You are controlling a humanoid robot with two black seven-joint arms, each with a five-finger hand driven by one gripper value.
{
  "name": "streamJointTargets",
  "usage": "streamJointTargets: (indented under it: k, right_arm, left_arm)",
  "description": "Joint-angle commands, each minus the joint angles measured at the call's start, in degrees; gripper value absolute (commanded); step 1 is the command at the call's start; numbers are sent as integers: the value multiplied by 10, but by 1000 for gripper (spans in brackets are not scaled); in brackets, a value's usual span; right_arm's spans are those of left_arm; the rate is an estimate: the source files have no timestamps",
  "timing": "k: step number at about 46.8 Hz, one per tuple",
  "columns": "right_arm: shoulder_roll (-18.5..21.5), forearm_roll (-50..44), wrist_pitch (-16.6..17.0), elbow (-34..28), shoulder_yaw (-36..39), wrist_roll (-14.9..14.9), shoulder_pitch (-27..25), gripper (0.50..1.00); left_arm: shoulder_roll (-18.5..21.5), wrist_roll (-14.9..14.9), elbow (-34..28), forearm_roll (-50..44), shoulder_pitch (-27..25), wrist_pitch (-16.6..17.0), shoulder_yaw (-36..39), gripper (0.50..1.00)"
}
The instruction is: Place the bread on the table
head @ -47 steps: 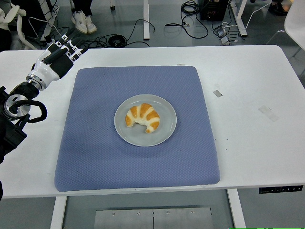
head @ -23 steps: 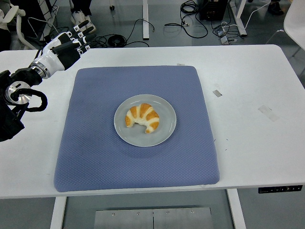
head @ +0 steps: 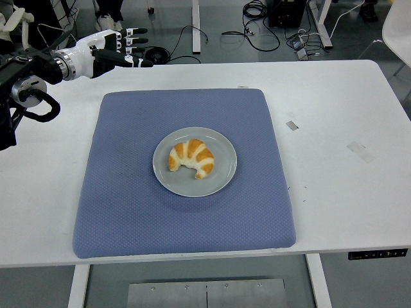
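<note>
Counter (head: 334, 192), white and smooth, standing on a grey floor strewn with black cables (head: 192, 35). One quilted blue square mat (head: 128, 192) carries one round grey plate (head: 166, 181) holding one crescent bread (head: 191, 158). Left hand (head: 115, 48), far left corner, fingers extended, holds nothing.

head view — high, robot's side | faces forward-down | white table (head: 334, 192) near edge at bottom
</note>
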Motion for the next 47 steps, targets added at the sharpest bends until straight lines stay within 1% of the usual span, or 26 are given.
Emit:
streamJointTargets:
  k: [1,3,5,8,10,12,15,21,24,28,31,34,37,42,47]
  right_arm:
    - [0,-1,0,0,0,0,1,1000]
    - [0,0,0,0,0,0,1,1000]
    - [0,0,0,0,0,0,0,1000]
    - [0,0,0,0,0,0,0,1000]
    - [0,0,0,0,0,0,1,1000]
    - [0,0,0,0,0,0,1,1000]
    - [0,-1,0,0,0,0,0,1000]
    - [0,0,0,0,0,0,0,1000]
    - [0,-1,0,0,0,0,0,1000]
    - [0,-1,0,0,0,0,1,1000]
    - [0,0,0,0,0,0,1,1000]
    - [0,0,0,0,0,0,1,1000]
    - [0,0,0,0,0,0,0,1000]
    - [0,0,0,0,0,0,1,1000]
    - [0,-1,0,0,0,0,1,1000]
  left_arm:
    - [-2,-1,-31,27,-5,47,6,952]
    - [3,-2,-61,57,-6,70,7,952]
    - [8,-2,-96,94,-6,85,7,954]
    - [21,-4,-140,144,-6,98,5,954]
    - [33,-3,-169,167,-6,101,5,957]
    - [45,-3,-193,179,-7,101,0,972]
    - [58,-2,-220,187,-12,99,2,974]
    - [72,-2,-262,201,-21,87,13,975]
    - [90,-1,-297,240,-22,84,18,974]
    - [102,5,-341,295,-23,85,18,974]
    - [109,19,-369,331,-24,86,19,974]
    - [114,42,-385,351,-28,86,19,974]
    - [115,61,-386,354,-36,87,19,974]
    - [116,63,-388,356,-41,84,27,974]
    - [116,62,-418,367,-53,82,41,974]
